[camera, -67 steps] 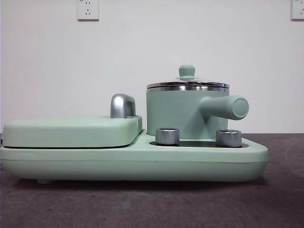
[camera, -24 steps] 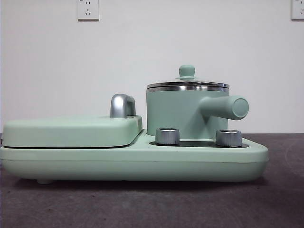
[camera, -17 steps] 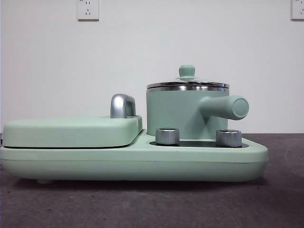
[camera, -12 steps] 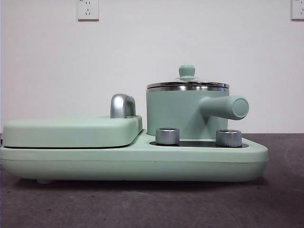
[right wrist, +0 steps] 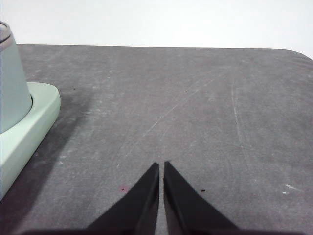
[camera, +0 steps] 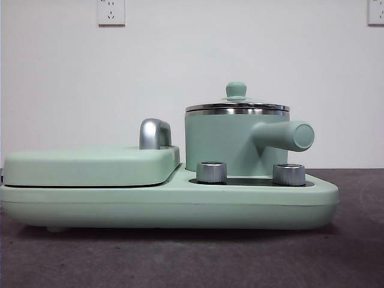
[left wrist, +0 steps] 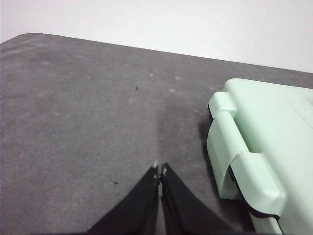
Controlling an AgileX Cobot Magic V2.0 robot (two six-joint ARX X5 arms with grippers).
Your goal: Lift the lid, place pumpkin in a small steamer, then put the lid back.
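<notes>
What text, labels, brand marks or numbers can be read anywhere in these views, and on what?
None can be read.
The small steamer, its lid, the base and both dials bear no print.
The wall sockets show only slots.

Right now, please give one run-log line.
lid: on small steamer | pumpkin: not in view | left gripper: shut, empty | right gripper: shut, empty

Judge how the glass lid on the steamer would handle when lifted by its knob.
The lid looks rigid, glass with a chrome rim, so probably breakable if dropped. Its knob is small, smooth and rounded, so it may slip between jaws. It sits flat on the small steamer, likely lifting freely.
</notes>
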